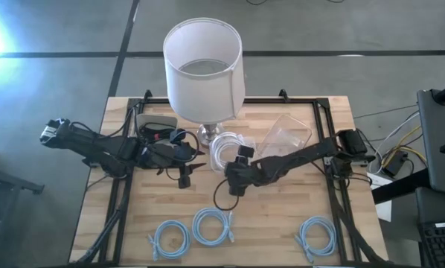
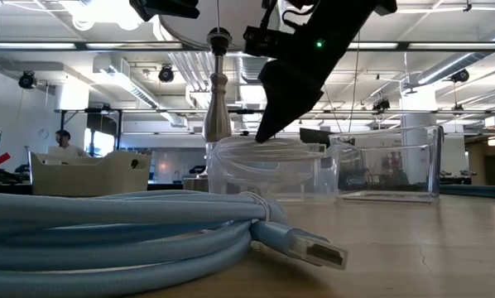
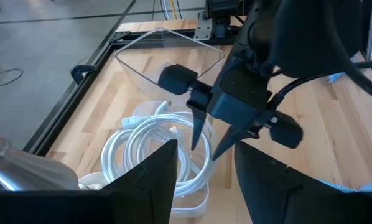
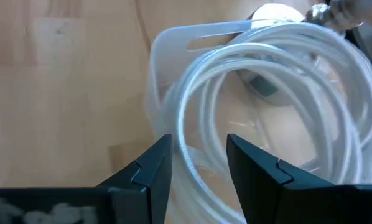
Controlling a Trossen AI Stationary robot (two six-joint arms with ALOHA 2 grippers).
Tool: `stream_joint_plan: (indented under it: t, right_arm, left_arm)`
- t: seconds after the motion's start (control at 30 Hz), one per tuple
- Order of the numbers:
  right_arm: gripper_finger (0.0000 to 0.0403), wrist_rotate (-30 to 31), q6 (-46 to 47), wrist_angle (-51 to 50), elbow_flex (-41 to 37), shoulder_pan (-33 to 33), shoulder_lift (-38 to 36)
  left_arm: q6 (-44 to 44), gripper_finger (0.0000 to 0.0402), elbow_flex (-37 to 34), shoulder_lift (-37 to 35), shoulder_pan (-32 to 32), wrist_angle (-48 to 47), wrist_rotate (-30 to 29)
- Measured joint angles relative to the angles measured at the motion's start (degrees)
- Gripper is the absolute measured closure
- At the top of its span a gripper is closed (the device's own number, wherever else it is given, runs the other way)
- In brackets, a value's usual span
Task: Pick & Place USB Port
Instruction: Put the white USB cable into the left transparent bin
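A white coiled cable (image 1: 226,145) lies in a small clear plastic bin on the wooden table beside the lamp's foot (image 1: 207,132). My right gripper (image 3: 206,149) slants down over the coil's near side, fingers open. Its tips (image 2: 262,132) stand just over the coil's loops (image 4: 267,62); whether they touch, I cannot tell. My left gripper (image 3: 204,186) hovers open to the left of the coil (image 3: 155,143), pointing toward it, with nothing between its fingers.
A lamp with a white shade (image 1: 202,63) stands at the centre back. A clear plastic container (image 1: 286,134) lies right of the coil, and a white tray (image 1: 155,123) sits at the left. Three light-blue coiled cables (image 1: 211,225) lie along the near edge.
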Motion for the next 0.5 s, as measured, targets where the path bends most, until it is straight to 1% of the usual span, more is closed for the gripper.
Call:
stream_joint_plan:
  t: [0.1,0.2,0.27,0.33,0.5]
  right_arm:
    - [0.0257,-0.3,-2.06,0.28,-0.27,-0.97,0.0]
    - [0.0257,-2.1,-2.16,0.27,-0.98,-2.01,0.0]
    - [0.0257,-1.65,-2.16,0.74,-1.49,-2.48,-0.02]
    - [0.0257,0.34,-2.17,0.71,-1.96,-2.81,-0.04]
    - [0.0257,7.73,-2.18,0.89,-2.05,-3.54,-0.04]
  left_arm:
    - [-0.13,0.0239,0.0,0.0,-0.01,0.0,0.0]
    - [-0.37,0.0238,0.0,0.0,0.0,0.0,0.0]
    - [-0.42,0.0238,0.0,0.0,0.0,0.0,0.0]
    - [-0.44,0.0238,0.0,0.0,-0.01,0.0,0.0]
    - [-0.44,0.0238,0.0,0.0,0.0,0.0,0.0]
